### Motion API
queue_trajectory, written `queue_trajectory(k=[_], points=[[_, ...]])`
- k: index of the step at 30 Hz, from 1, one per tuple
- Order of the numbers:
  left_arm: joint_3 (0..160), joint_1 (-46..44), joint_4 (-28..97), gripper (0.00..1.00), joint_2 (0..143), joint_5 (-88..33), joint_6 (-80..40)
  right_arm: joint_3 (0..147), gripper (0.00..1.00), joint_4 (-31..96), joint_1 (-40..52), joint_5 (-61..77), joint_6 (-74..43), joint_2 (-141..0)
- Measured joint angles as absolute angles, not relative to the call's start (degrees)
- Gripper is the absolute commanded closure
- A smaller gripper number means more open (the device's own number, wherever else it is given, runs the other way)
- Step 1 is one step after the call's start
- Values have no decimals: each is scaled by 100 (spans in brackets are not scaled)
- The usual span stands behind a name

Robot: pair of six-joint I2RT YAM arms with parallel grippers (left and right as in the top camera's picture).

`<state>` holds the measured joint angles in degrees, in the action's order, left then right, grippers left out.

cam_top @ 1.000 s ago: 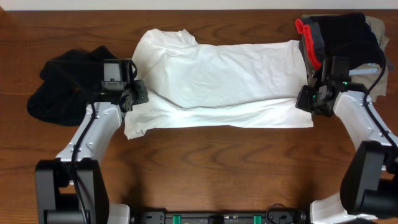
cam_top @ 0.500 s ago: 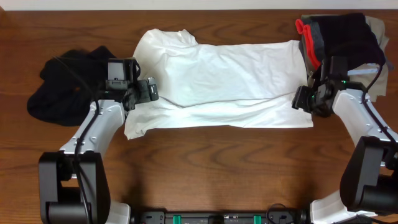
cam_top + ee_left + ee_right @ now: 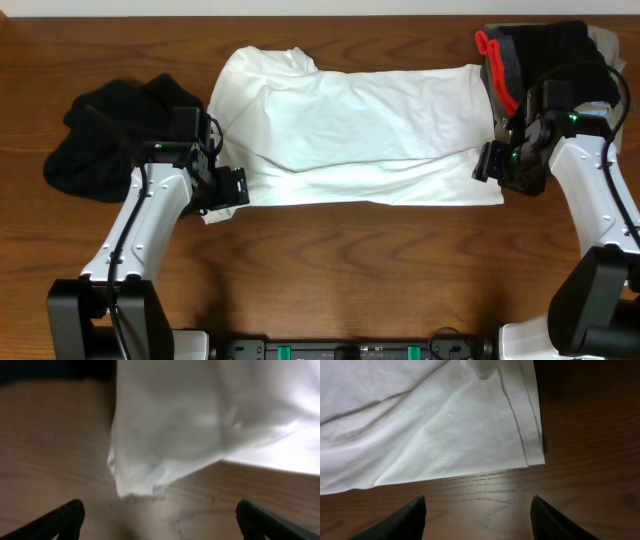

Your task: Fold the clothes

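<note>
The white T-shirt (image 3: 360, 125) lies spread across the middle of the table, its front part doubled over. A black garment (image 3: 95, 145) sits crumpled at the far left. My left gripper (image 3: 228, 188) hovers at the shirt's lower-left corner, open and empty. In the left wrist view that corner (image 3: 150, 460) lies just ahead of the left gripper (image 3: 160, 527), on bare wood. My right gripper (image 3: 492, 163) stands at the shirt's lower-right corner, open, holding nothing. The hemmed corner (image 3: 532, 452) shows in the right wrist view, just beyond the right gripper (image 3: 477, 520).
A pile of clothes sits at the back right: a grey garment with red trim (image 3: 497, 62), a dark piece (image 3: 560, 50) on top, and a khaki one (image 3: 605, 45) beneath. Bare wooden table (image 3: 350, 270) runs along the front.
Both grippers have gone from shut to open. The left gripper has moved toward the front, to the lower-left corner. The right has barely shifted.
</note>
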<state>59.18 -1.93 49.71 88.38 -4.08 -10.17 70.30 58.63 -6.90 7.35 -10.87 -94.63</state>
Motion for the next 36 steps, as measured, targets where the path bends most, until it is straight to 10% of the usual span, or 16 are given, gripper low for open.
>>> queue_trajectory(k=[12,16,24,36], points=[[4512,-187,3347,2,8836,34,-1216,6744,44,5374,-690,681,-987,-9461],[4244,-187,2969,18,8836,174,-1243,6742,47,5341,-690,681,-980,-9461],[4233,-187,2429,91,8836,233,-1273,6740,52,5286,-690,666,-980,-9461],[4233,-189,2633,94,8836,875,-1186,6720,59,5540,-690,548,-974,-9461]])
